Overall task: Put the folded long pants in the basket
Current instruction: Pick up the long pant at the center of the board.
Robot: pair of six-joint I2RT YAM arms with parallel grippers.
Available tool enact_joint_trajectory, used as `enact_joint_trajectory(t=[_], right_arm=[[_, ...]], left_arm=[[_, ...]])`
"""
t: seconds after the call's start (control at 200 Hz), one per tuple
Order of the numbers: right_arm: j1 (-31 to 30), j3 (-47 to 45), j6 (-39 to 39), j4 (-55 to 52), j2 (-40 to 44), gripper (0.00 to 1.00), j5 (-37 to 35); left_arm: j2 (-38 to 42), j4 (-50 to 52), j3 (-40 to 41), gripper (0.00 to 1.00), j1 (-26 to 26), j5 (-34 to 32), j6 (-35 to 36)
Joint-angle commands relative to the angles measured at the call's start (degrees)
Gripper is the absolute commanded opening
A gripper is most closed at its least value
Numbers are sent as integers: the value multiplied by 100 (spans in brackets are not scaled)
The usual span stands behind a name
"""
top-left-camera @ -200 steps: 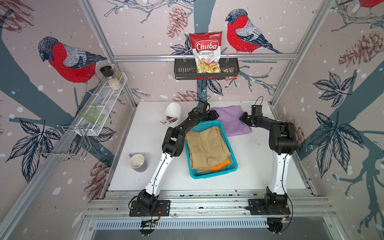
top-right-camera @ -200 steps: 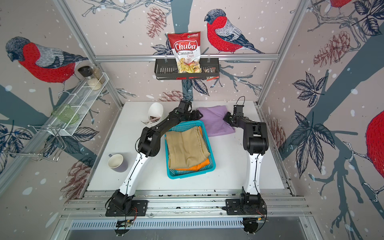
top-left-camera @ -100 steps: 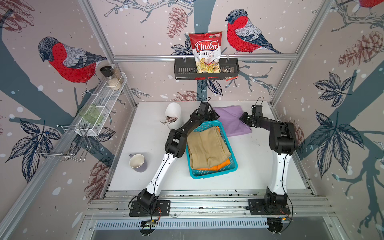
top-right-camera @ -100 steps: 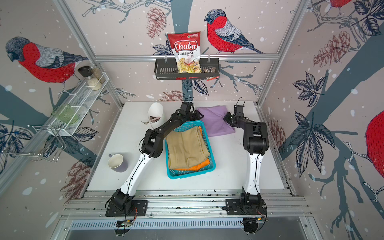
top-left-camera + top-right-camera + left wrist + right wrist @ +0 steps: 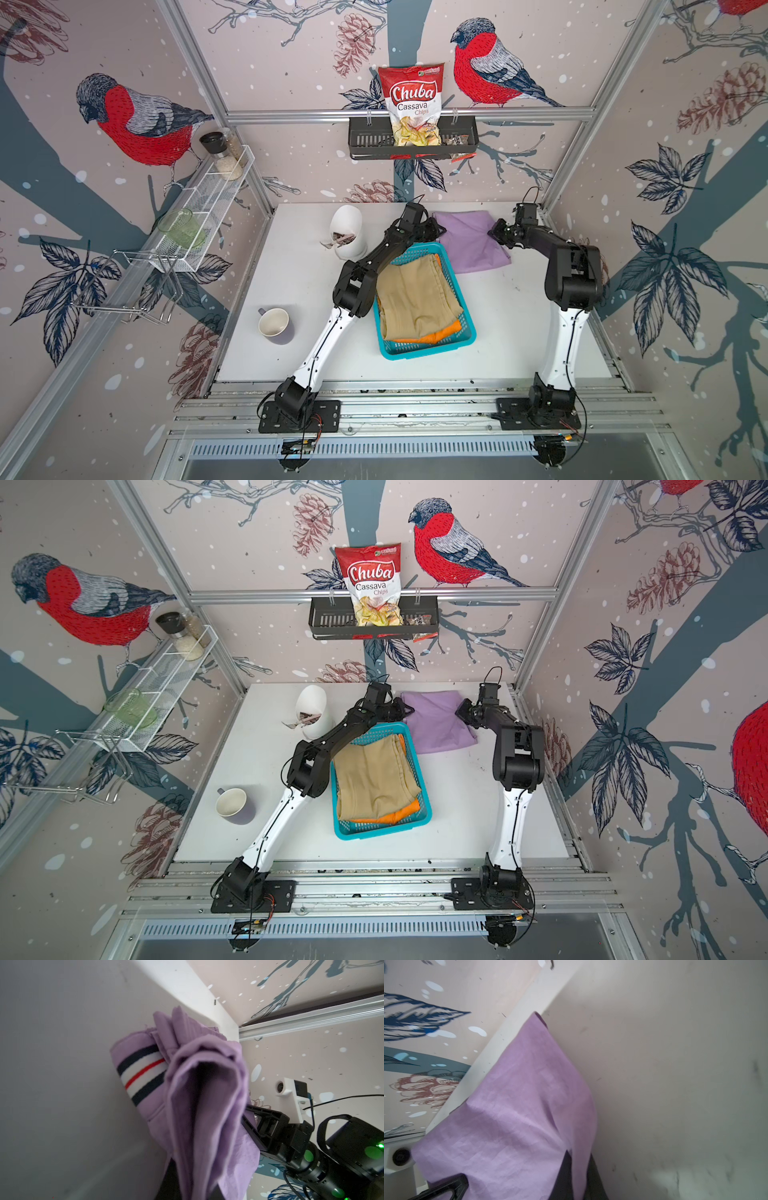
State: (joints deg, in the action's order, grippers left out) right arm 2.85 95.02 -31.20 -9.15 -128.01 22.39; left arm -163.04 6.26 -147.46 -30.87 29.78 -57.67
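tan pants, orange pants lying in basket | lilac pants sitting on table | left claw, right claw both pinching it

Lilac pants drape over the left fingers, hiding their tips; the same cloth shows pinched between the edge-cropped right fingers.

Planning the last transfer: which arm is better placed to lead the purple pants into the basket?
Likely left: the left gripper pinches the lilac pants at the edge beside the basket; the right gripper holds the farther edge.
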Motion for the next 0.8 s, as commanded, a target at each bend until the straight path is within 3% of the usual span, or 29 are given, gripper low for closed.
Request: enact_joint_trajectory(t=[0.0,0.555,0.795], right_arm=[[133,189,53,-66,258,0,121],[312,776,256,-653,979,0,362],[254,770,535,-1161,1639,0,371]], left_arm=[[306,-607,-90,0,-12,-55,-293],[942,-995,-296,0,92,135,-799],[1404,-381,-217,0,20,475,-572]])
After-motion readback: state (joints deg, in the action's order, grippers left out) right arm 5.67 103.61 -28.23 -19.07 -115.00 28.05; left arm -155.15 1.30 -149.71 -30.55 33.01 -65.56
